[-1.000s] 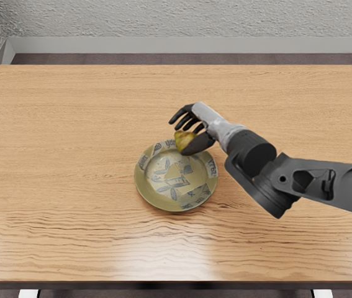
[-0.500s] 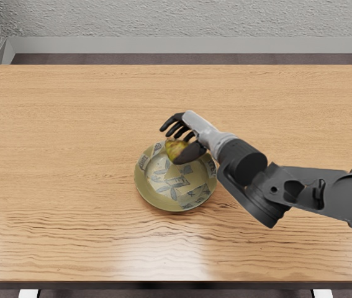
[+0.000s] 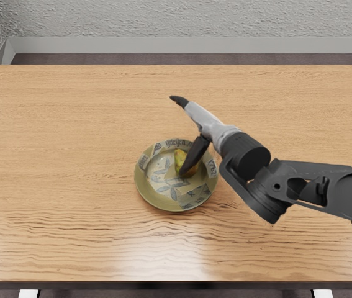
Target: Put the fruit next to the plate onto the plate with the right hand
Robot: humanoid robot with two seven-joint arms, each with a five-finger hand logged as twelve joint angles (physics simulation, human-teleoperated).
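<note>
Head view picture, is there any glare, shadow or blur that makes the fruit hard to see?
Head view: sharp throughout, no blur; a pale sheen on the table near its front edge, clear of the plate; only a faint shadow at the plate's rim; the fruit is evenly lit, though the dark thumb of the right hand covers part of it.

Wooden table, grey wall
</note>
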